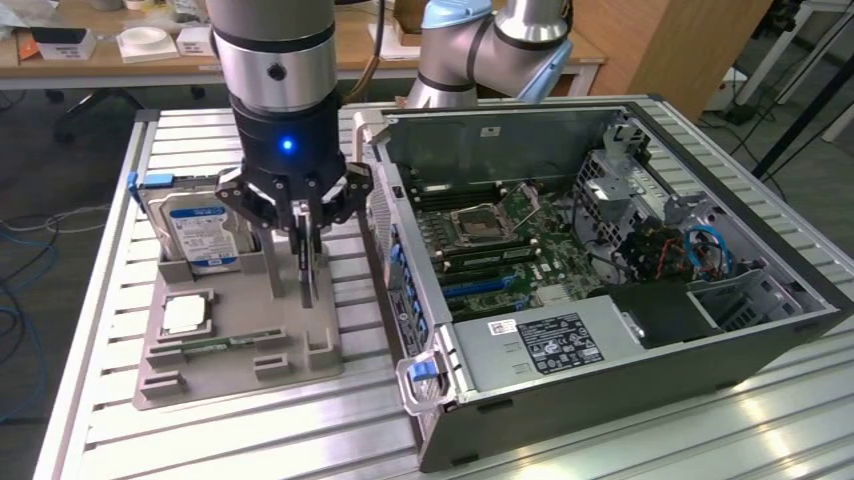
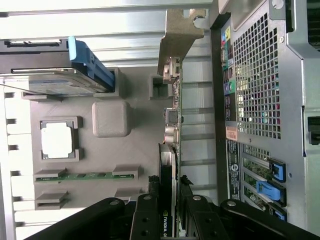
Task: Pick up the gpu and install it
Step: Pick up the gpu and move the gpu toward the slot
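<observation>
My gripper (image 2: 169, 191) sits closest to the lens, black fingers (image 2: 150, 205) pinched narrow on the gpu (image 2: 175, 125), one either side of the thin card. Gripped, and the card is edge-on and upright beneath me! Its silver bracket (image 2: 180, 35) is at the end away from my fingers.

In the exterior view the card hangs straight down from my fingertips over the grey parts tray (image 1: 234, 375). Its lower edge reaches tray level, but I cannot tell whether it touches.

On that tray, the hard drive (image 1: 200, 235) with its blue label stands upright at the corner on the exterior view's left. The processor chip (image 1: 184, 315) lies flat in its pocket mid-tray, and the memory stick (image 1: 220, 345) lies just beside it, toward the tray's near edge.

The tray takes the worktop's (image 1: 107, 300) left side in the exterior view. The open computer case (image 1: 747, 350) lies along the right side, motherboard (image 1: 521, 250) facing up.
</observation>
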Available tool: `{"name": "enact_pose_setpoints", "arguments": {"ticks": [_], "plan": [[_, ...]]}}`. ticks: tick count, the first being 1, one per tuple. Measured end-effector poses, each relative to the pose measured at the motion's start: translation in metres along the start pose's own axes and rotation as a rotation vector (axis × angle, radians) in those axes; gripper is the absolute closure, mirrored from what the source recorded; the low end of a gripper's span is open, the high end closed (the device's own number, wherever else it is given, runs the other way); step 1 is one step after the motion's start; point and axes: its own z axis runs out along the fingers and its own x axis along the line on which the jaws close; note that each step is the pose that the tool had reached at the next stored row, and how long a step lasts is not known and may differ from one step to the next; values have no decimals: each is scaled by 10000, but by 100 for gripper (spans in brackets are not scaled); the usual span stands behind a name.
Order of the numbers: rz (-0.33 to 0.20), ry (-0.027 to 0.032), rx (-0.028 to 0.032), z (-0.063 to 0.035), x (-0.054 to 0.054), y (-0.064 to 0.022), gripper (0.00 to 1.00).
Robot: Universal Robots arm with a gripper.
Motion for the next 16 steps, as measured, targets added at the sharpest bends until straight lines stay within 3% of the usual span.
{"name": "enact_pose_setpoints", "arguments": {"ticks": [5, 8, 16], "plan": [[-1, -2, -3, -98, -2, 4, 74], [0, -2, -3, -204, -3, 9, 74], [-1, -3, -3, -299, -3, 13, 74]]}}
